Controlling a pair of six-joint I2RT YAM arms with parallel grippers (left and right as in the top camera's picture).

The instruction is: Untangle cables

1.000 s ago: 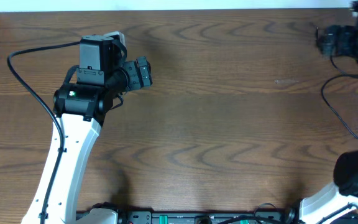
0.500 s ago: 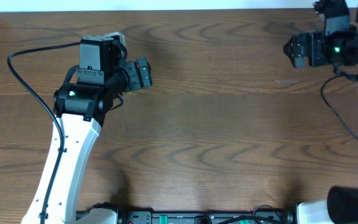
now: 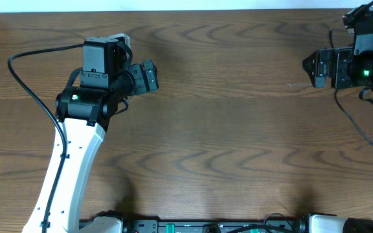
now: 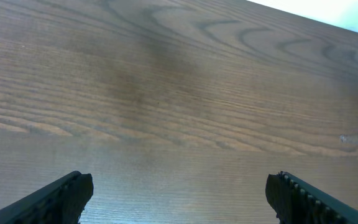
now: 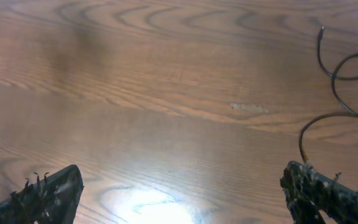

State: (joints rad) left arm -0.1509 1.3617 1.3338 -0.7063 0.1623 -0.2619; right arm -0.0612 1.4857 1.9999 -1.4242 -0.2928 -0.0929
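Note:
Thin black cables (image 5: pixel 334 74) lie on the wooden table at the right edge of the right wrist view, in loose curves with one free end pointing up. In the overhead view a thin black cable (image 3: pixel 346 111) curves along the table's right side, below my right arm. No white/grey cable shows. My right gripper (image 3: pixel 311 67) is open and empty, left of that cable; its fingers (image 5: pixel 185 199) stand wide apart over bare wood. My left gripper (image 3: pixel 153 76) is open and empty at the far left; its fingers (image 4: pixel 179 199) are wide apart above bare table.
The brown wooden table (image 3: pixel 225 129) fills the view. A thick black arm wire (image 3: pixel 28 87) loops to the left of the left arm. The table's far edge (image 3: pixel 186 11) meets a white surface.
My right arm has swung in from the far right corner, and its gripper now sits a little lower and further right than half a second ago. The left arm has not moved.

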